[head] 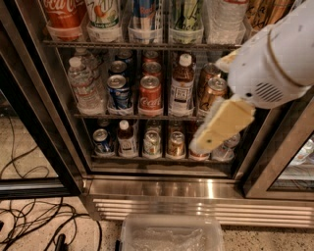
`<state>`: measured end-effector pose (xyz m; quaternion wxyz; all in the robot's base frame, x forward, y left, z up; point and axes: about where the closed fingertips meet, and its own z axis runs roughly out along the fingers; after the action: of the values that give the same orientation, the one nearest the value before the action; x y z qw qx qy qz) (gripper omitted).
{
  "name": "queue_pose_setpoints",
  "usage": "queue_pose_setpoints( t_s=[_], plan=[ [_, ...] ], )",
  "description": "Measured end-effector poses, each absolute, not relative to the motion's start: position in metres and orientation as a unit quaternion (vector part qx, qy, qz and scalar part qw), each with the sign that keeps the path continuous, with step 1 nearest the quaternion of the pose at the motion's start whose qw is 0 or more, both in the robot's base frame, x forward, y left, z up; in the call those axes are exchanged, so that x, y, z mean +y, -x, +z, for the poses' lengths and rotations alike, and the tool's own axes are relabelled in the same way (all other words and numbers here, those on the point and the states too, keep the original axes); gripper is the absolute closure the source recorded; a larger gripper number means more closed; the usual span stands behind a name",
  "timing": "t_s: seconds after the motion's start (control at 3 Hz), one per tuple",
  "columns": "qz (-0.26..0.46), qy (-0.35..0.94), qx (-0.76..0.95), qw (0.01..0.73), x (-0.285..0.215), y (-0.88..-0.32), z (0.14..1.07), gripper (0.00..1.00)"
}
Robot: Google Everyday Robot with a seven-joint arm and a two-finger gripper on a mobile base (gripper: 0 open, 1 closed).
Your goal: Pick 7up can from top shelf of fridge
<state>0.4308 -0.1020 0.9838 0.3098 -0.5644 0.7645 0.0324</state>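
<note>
7up can (103,12) on top shelf (142,44), well up-left of gripper (216,132); not in its grip.

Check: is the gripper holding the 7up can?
No, the 7up can stands on the top shelf, while the gripper hangs before the lower racks at right.

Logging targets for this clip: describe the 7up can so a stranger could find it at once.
In the fridge, look along the top shelf, up and left of the end effector. The 7up can stands second from left, white and green, between a red Coke can and a blue can.
</note>
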Motion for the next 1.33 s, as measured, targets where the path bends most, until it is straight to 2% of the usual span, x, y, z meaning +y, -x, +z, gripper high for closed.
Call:
queue_pose_setpoints(
  t_s=[0.67, 1.0, 1.33],
  plan=[
    [0.078, 0.512, 0.74, 0.43, 0.01, -0.438, 1.016, 0.0],
    [0.081, 0.502, 0.712, 0.485, 0.046, -0.445, 1.052, 0.0],
    [0.081, 0.502, 0.711, 0.485, 0.046, -0.445, 1.052, 0.0]
  ],
)
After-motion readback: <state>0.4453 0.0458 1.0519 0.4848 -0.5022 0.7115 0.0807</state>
